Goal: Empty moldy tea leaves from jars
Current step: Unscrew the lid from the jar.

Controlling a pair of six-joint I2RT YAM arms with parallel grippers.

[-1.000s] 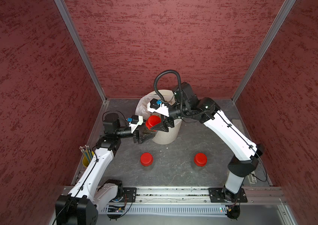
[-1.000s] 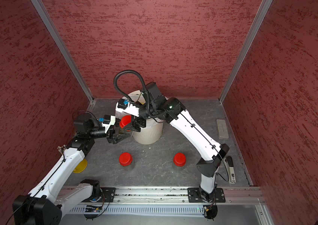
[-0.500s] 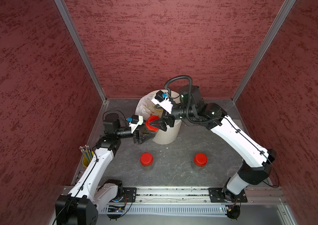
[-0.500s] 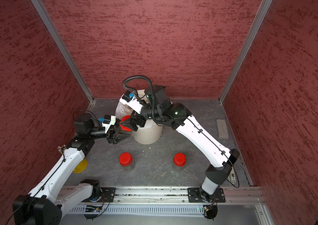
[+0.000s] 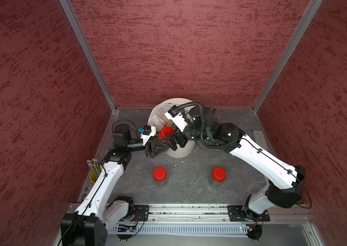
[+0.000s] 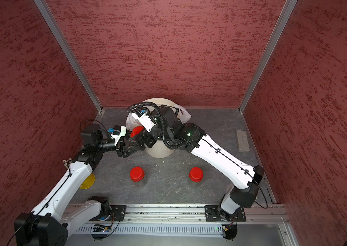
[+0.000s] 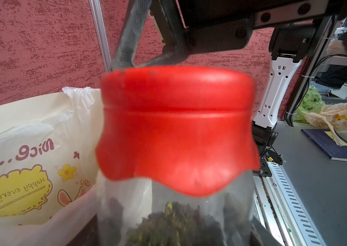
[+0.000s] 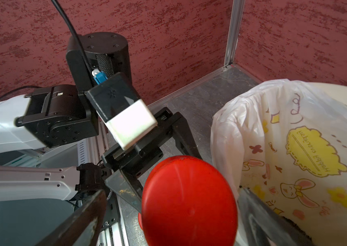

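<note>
Because the lid must come off before any leaves can be tipped out, we read both top views as a two-arm uncapping setup. The left gripper (image 5: 160,149) is clamped on the clear body of the held jar (image 5: 167,132). It holds the jar lid uppermost, raised off the table and just beside the bin (image 5: 181,152), so the contents have a short path into the bag (image 5: 156,119). The left forearm lies level. The right gripper (image 5: 170,139) reaches in from the opposite side, wrist bent over the bin front, jaws spread about the cap. One standing jar (image 6: 137,174) and another standing jar (image 6: 196,174) wait capped on the table, nearer the rail.

In the left wrist view, the red lid (image 7: 177,127) is seated on the jar, and dark tea leaves (image 7: 172,223) lie behind the clear wall. A right finger (image 7: 129,36) descends to the lid's top edge; we cannot tell whether it touches.

In the right wrist view, the right fingers (image 8: 79,221) flank the lid with gaps on both sides and pinch nothing. We judge the next step to be closing on the lid and twisting.
</note>
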